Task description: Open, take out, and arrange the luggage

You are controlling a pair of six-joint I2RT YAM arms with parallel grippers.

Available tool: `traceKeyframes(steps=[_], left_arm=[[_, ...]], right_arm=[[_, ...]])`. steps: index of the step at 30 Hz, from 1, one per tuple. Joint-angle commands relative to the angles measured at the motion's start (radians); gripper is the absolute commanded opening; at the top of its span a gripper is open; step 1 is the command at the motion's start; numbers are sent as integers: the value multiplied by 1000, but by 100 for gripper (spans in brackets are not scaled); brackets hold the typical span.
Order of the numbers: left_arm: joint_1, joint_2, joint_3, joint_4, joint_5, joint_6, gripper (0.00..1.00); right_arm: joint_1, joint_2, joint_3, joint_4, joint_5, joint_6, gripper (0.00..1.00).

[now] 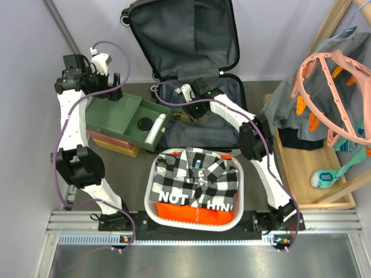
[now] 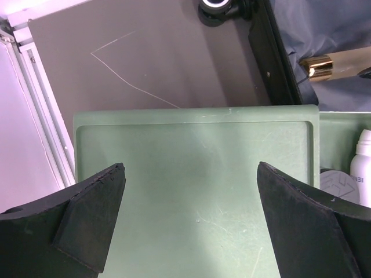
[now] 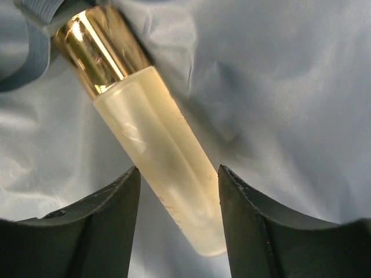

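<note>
The luggage (image 1: 185,35) lies open at the back of the table, its lid propped up and showing grey lining (image 3: 290,87). In its lower half lies a frosted bottle with a gold cap (image 3: 156,145), also seen at the edge of the left wrist view (image 2: 342,61). My right gripper (image 3: 178,182) is down inside the case (image 1: 185,113), open, with a finger on each side of the bottle's lower end and a gap on the left side. My left gripper (image 2: 191,174) hangs wide open above the flat green box top (image 2: 197,150) at the left (image 1: 110,87), holding nothing.
The green box (image 1: 116,116) sits on stacked boxes; its tray part holds a white bottle (image 1: 153,130) and a black round lid (image 1: 145,123). A white basket (image 1: 155,174) with a checkered shirt (image 1: 197,174) stands at the front. A wooden rack (image 1: 301,174) with clothes and hangers (image 1: 324,75) fills the right.
</note>
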Motion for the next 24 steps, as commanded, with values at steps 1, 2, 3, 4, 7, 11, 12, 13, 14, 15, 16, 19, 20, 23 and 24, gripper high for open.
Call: traceKeyframes(steps=[1, 2, 3, 4, 7, 11, 12, 13, 14, 15, 16, 19, 20, 23, 24], left_arm=[[-3, 6, -1, -5, -10, 27, 99], [-3, 6, -1, -7, -15, 30, 99], [-3, 6, 0, -10, -19, 37, 99], [-3, 7, -1, -10, -21, 40, 99], [-4, 15, 5, -12, -22, 44, 99], [-3, 24, 10, -12, -26, 50, 99], [-4, 24, 8, -12, -27, 52, 99], [-3, 24, 8, -12, -26, 52, 99], [-3, 22, 4, -13, -24, 52, 99], [-3, 21, -3, -12, -22, 60, 99], [-4, 22, -7, -12, -22, 61, 99], [-4, 25, -10, -4, -33, 64, 99], [-3, 29, -7, -2, -36, 64, 99], [-3, 24, -3, -2, -42, 66, 99], [-4, 24, -1, 1, -44, 67, 99]], right_arm=[[19, -73, -157, -157, 77, 14, 48], [19, -88, -189, -157, 94, 12, 44], [19, -107, -220, -154, 106, 14, 30], [19, -121, -266, -157, 137, 23, 24], [19, -161, -314, -189, 175, 37, 23], [1, -208, -355, -236, 243, 81, 25], [-10, -220, -358, -246, 245, 94, 25], [-22, -225, -358, -255, 239, 113, 25], [-42, -228, -355, -271, 234, 120, 25], [-47, -233, -349, -271, 226, 121, 25], [-47, -233, -332, -262, 220, 108, 26], [-41, -195, -244, -223, 162, 106, 37], [-39, -181, -216, -216, 156, 114, 41], [-23, -107, -108, -202, 134, 123, 53], [-10, -89, -90, -197, 122, 121, 56]])
